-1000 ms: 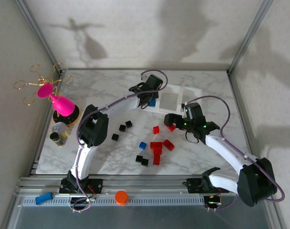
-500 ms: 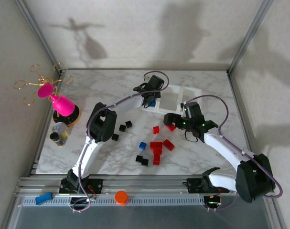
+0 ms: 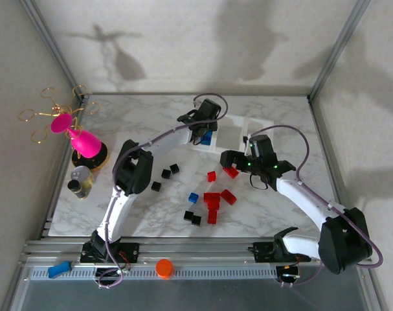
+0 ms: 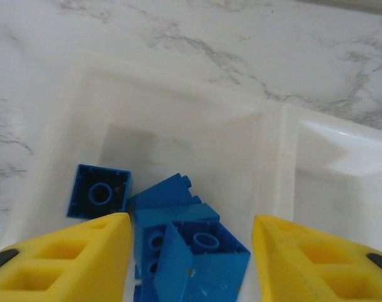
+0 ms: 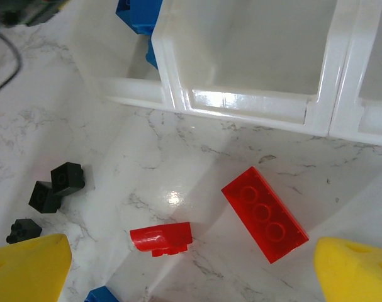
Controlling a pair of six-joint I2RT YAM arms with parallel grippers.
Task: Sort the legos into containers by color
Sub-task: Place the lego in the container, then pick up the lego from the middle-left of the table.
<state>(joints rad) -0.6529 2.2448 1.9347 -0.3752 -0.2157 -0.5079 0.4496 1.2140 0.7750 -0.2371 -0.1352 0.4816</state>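
— How is the left claw (image 4: 191, 220)?
— I'm holding it parted over blue legos (image 4: 200, 251) lying in the leftmost of the containers (image 4: 269, 157), toward the desk's (image 3: 138, 116) far edge.
— And the right claw (image 5: 189, 244)?
— I'm hovering it wide open above two red legos (image 5: 263, 214) on the desk, just beside the containers' near wall; black legos (image 5: 58, 182) are lying leftward.

pink cup (image 3: 86, 143): far left | orange ball (image 3: 164, 267), blue clip (image 3: 59, 269): front rail (image 3: 222, 273)
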